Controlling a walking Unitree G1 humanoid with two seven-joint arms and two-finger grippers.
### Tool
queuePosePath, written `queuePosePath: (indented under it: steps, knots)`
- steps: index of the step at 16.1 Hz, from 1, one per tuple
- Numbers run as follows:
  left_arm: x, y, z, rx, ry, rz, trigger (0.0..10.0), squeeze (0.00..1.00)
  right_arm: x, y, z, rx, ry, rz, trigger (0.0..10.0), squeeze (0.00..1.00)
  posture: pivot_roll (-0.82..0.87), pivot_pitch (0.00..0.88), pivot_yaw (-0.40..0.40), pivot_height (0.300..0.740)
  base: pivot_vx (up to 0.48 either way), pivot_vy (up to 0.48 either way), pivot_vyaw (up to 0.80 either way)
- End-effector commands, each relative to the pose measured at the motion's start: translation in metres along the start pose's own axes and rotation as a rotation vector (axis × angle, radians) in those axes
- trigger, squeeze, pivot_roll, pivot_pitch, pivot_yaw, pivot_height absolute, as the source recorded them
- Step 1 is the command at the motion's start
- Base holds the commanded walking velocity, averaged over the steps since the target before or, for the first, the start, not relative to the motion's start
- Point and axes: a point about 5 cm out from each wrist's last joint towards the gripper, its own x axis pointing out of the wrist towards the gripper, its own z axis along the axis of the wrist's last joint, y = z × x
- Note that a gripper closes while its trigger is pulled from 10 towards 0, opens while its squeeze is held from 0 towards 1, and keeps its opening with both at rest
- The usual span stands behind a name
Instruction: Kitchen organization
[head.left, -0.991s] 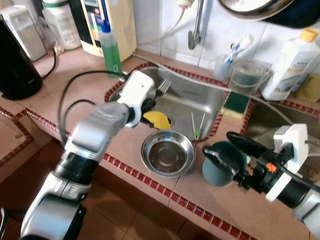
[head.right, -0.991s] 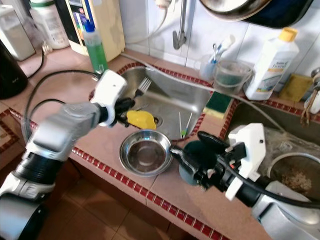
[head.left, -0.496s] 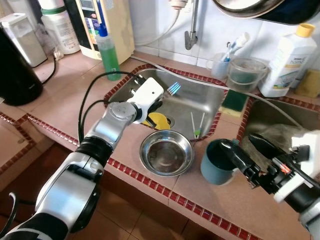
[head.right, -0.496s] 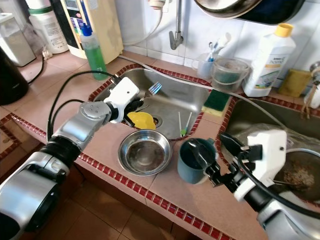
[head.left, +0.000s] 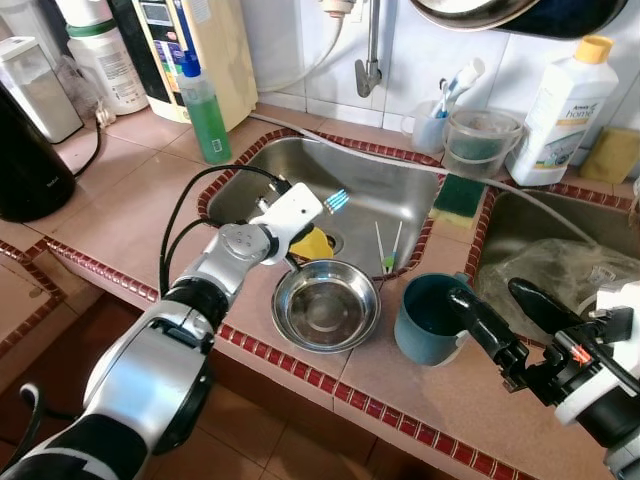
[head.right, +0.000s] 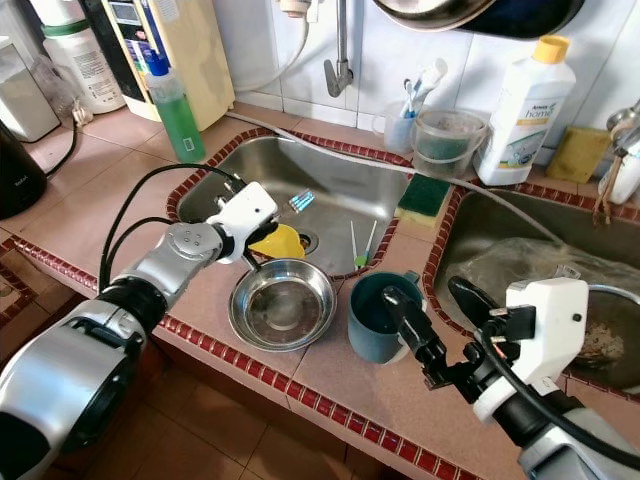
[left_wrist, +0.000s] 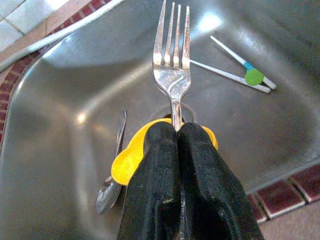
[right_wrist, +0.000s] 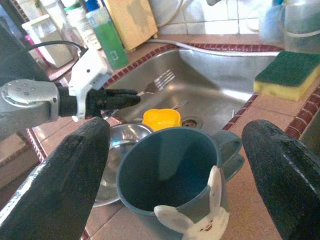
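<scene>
Fork (left_wrist: 172, 75) is what we are holding clamped in our left pincer (left_wrist: 177, 134) above the sink (head.left: 400, 205), tines pointing away toward the far wall. Our right pincer (right_wrist: 175, 150) is spread wide, near the blue mug (head.left: 430, 318) on the table (head.left: 130, 210).

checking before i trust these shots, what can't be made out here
- Left wrist view: spoon in the sink, partly hidden behind the yellow piece and the left gripper clamping the fork.
- Left eye view: label print on the white bottle, too small.
- Right wrist view: steel bowl, partly hidden by the blue mug.
</scene>
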Motion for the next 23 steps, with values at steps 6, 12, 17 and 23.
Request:
queuePosePath:
  steps: [6,12,17,23]
  knots:
    - [0.007,-0.005,0.021,0.091,-0.018,-0.01,10.0,0.0,-0.011,0.013,-0.001,0.024,-0.018,-0.02,10.0,0.0,-0.38,0.143,0.164,0.74,0.0,0.0,0.0]
    - [0.009,-0.011,0.022,0.079,-0.015,-0.052,10.0,0.11,-0.015,0.015,-0.004,0.047,-0.015,-0.041,10.0,0.0,-0.39,0.157,0.184,0.74,0.0,0.0,0.0]
    - [0.008,-0.006,0.024,0.032,-0.027,-0.046,10.0,1.0,-0.015,0.016,-0.004,0.05,-0.015,-0.04,10.0,0.0,-0.38,0.154,0.179,0.74,0.0,0.0,0.0]
    - [0.005,0.002,0.025,0.023,-0.025,-0.03,10.0,1.0,-0.012,0.015,-0.002,0.041,-0.017,-0.026,10.0,0.0,-0.37,0.141,0.165,0.74,0.0,0.0,0.0]
